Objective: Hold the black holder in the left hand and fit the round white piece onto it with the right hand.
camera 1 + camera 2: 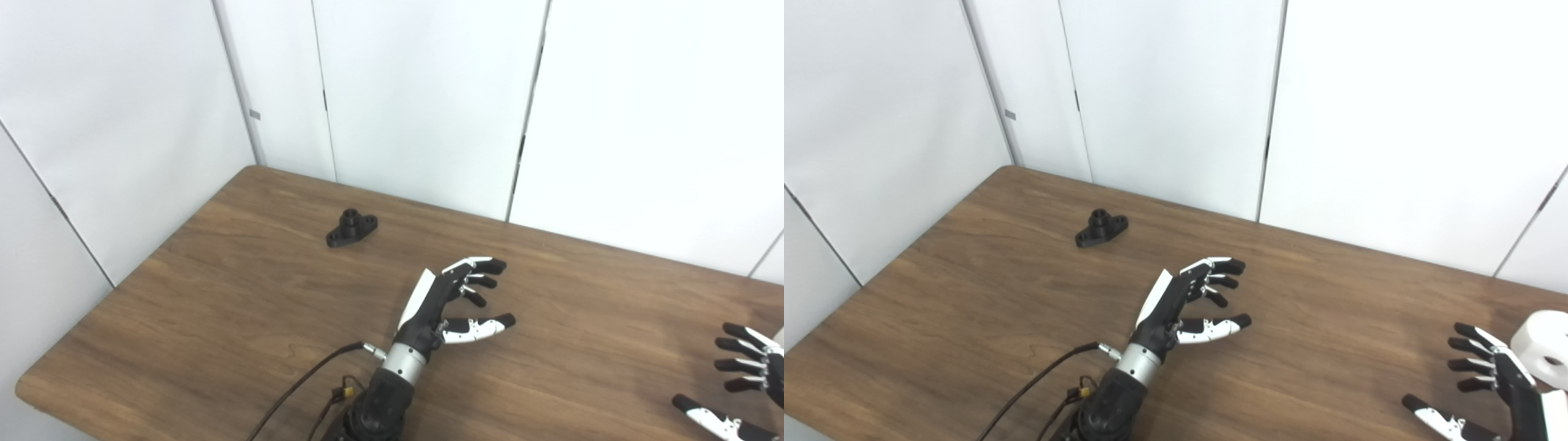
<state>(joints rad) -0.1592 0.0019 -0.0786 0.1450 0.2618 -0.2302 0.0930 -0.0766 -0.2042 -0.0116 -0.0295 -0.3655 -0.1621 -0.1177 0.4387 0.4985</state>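
The black holder [351, 227] lies on the wooden table [245, 318] toward the far left; it also shows in the right eye view [1100, 228]. My left hand [456, 300] is open and empty over the table's middle, to the right of and nearer than the holder, apart from it. The round white piece [1545, 348] sits at the right edge, seen only in the right eye view. My right hand [1488, 380] is open and empty just left of the white piece, fingers spread; I cannot tell if it touches it.
White wall panels [429, 92] stand close behind the table's far and left edges. A dark cable [300, 386] runs from my left wrist toward the front edge.
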